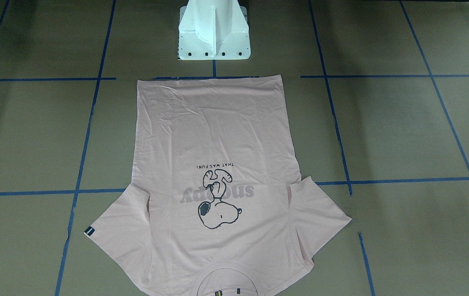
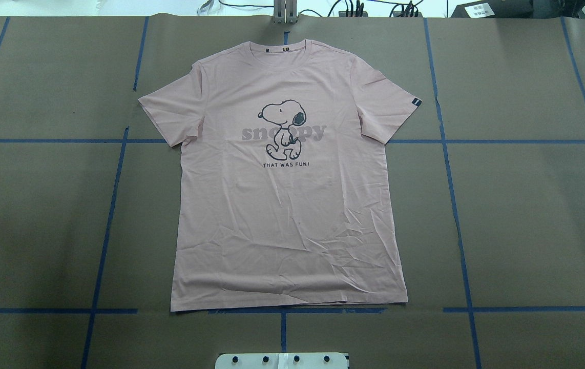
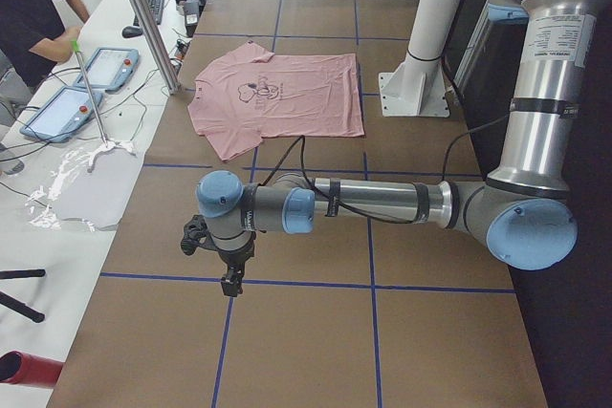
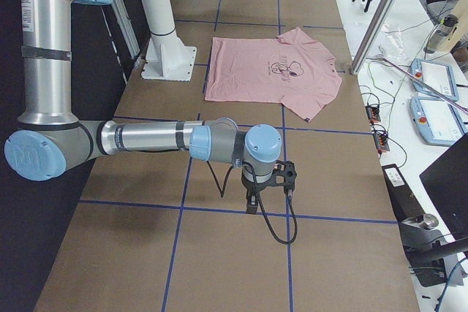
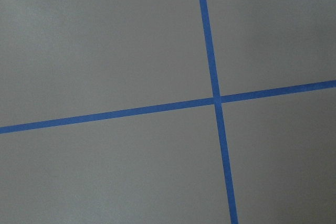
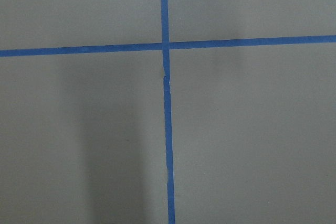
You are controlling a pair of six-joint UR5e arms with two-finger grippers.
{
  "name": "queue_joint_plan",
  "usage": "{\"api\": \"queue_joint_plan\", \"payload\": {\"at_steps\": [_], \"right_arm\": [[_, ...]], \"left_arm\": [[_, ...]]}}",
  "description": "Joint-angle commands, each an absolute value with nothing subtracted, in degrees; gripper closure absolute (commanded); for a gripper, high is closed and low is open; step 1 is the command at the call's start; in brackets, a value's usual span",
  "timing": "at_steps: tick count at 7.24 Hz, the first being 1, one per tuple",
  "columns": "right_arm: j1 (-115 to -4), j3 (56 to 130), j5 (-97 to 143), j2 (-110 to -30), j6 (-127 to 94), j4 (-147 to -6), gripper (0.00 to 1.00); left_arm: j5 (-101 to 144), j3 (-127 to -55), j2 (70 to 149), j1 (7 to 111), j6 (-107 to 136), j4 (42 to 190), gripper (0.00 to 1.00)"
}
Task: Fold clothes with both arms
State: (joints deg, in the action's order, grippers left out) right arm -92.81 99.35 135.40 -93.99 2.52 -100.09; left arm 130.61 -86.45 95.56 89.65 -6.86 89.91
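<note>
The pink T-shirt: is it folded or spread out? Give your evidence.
Spread out flat. The T-shirt lies front up, Snoopy print fully visible, both sleeves extended sideways, no layer folded over.

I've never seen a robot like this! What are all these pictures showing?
A robot with two metal arms stands at a brown table. A pink T-shirt with a cartoon dog lies flat, front up, not folded. One picture looks down from behind the robot, one faces it, two look from the table's ends. Those show the left arm and the right arm, both away from the shirt, so neither holds it. The last two come from wrist cameras and show only blue tape on the table.
</note>
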Motion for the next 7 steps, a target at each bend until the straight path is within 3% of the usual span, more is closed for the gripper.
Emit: {"api": "queue_joint_plan", "payload": {"at_steps": [1,4,6,7], "right_arm": [[-92.81,99.67,135.26,-93.61,2.11,-99.06,0.0],[-88.08,97.66,135.52,-87.3,1.85,-98.61,0.0],[-82.46,95.02,136.76,-75.99,-6.57,-96.18,0.0],[-80.18,92.66,137.11,-72.63,-8.24,-94.59,0.0]], "left_arm": [[130.61,-87.01,95.62,89.65,-7.12,89.91,0.0],[130.52,-88.86,103.23,89.3,-6.6,89.91,0.0],[133.04,-93.49,106.87,88.43,-6.85,90.43,0.0],[137.16,-93.34,106.7,82.41,-6.51,99.05,0.0]]}}
